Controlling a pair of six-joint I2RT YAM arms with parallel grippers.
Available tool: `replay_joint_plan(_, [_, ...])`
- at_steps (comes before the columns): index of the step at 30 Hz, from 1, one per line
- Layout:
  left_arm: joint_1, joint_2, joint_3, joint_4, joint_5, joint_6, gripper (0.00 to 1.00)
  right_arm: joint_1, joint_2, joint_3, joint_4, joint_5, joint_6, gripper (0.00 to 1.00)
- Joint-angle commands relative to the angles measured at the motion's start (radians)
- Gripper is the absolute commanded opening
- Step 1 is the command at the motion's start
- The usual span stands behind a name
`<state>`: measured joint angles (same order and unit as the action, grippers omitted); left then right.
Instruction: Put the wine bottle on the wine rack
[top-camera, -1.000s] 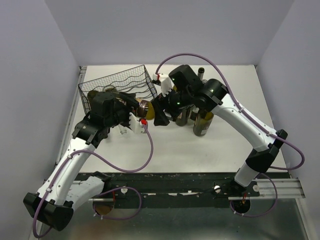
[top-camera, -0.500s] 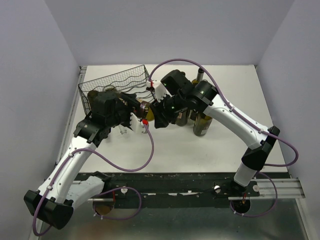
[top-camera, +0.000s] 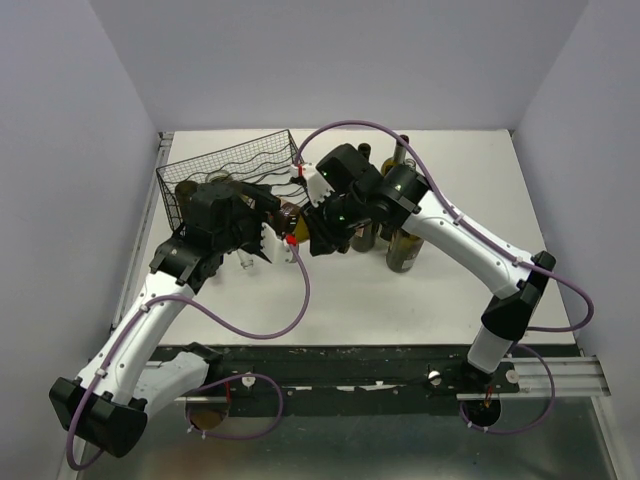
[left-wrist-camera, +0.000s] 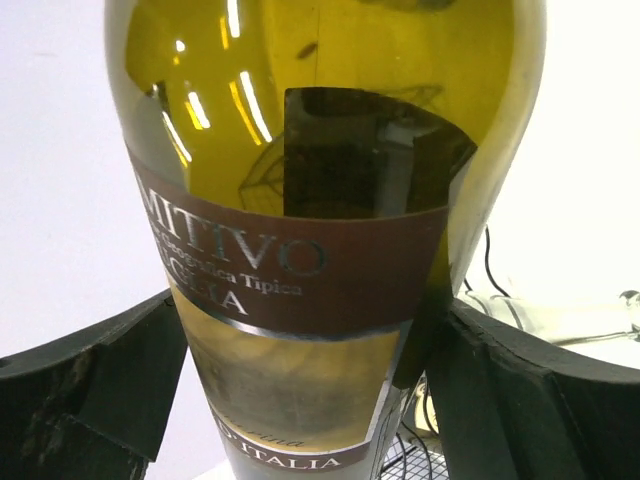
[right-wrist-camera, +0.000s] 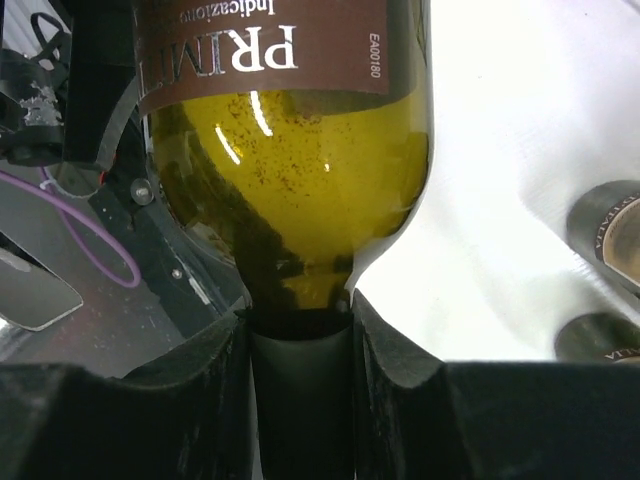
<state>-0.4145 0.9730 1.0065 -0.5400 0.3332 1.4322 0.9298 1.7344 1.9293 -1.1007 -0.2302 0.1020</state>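
The wine bottle (top-camera: 289, 213), olive-green glass with a brown label, lies level in the air just right of the wine rack (top-camera: 235, 165), a black wire basket at the back left. My right gripper (right-wrist-camera: 300, 400) is shut on the bottle's dark neck (right-wrist-camera: 300, 330). My left gripper (left-wrist-camera: 310, 400) is open around the labelled body (left-wrist-camera: 300, 270), with a gap showing between the glass and each finger (left-wrist-camera: 100, 390). In the top view the left gripper (top-camera: 262, 218) and the right gripper (top-camera: 318, 225) face each other across the bottle.
Several more dark bottles (top-camera: 403, 248) stand upright in the middle of the table behind my right arm, and two (right-wrist-camera: 610, 225) show at the right of the right wrist view. The rack's wire (left-wrist-camera: 410, 460) shows below the bottle in the left wrist view.
My right gripper moved down onto the bottle's neck and closed on it. My left gripper, which had gripped the bottle's body, has opened around it.
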Motion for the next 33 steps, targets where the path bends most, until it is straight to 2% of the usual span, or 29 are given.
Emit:
replay_joint_plan(1, [-0.004, -0.037, -0.003, 0.077, -0.020, 0.000, 0.99, 0.007, 0.011, 0.026, 0.031, 0.103, 0.036, 0.01])
replay_joint_plan(11, [-0.003, -0.085, -0.062, -0.003, -0.013, -0.027, 0.99, 0.007, 0.005, 0.027, 0.134, 0.290, 0.151, 0.01])
replay_joint_plan(14, [-0.004, -0.121, -0.091, -0.009, -0.016, -0.036, 0.99, 0.007, -0.006, 0.007, 0.150, 0.258, 0.156, 0.01])
replay_joint_plan(18, [-0.004, -0.197, -0.155, 0.075, -0.007, -0.097, 0.99, 0.007, -0.015, -0.048, 0.133, 0.236, 0.150, 0.01])
replay_joint_plan(26, [-0.004, -0.327, -0.216, 0.389, -0.013, -0.597, 0.99, 0.010, -0.067, -0.233, 0.200, 0.022, 0.220, 0.01])
replay_joint_plan(28, [-0.003, -0.341, -0.210, 0.431, -0.051, -0.811, 0.99, 0.010, -0.068, -0.269, 0.220, -0.003, 0.232, 0.01])
replay_joint_plan(30, [-0.004, -0.341, -0.180, 0.437, -0.127, -1.029, 0.99, 0.017, -0.064, -0.294, 0.229, 0.000, 0.238, 0.01])
replay_joint_plan(33, [-0.003, -0.306, -0.093, 0.329, -0.184, -1.226, 0.99, 0.021, -0.049, -0.329, 0.257, 0.015, 0.243, 0.01])
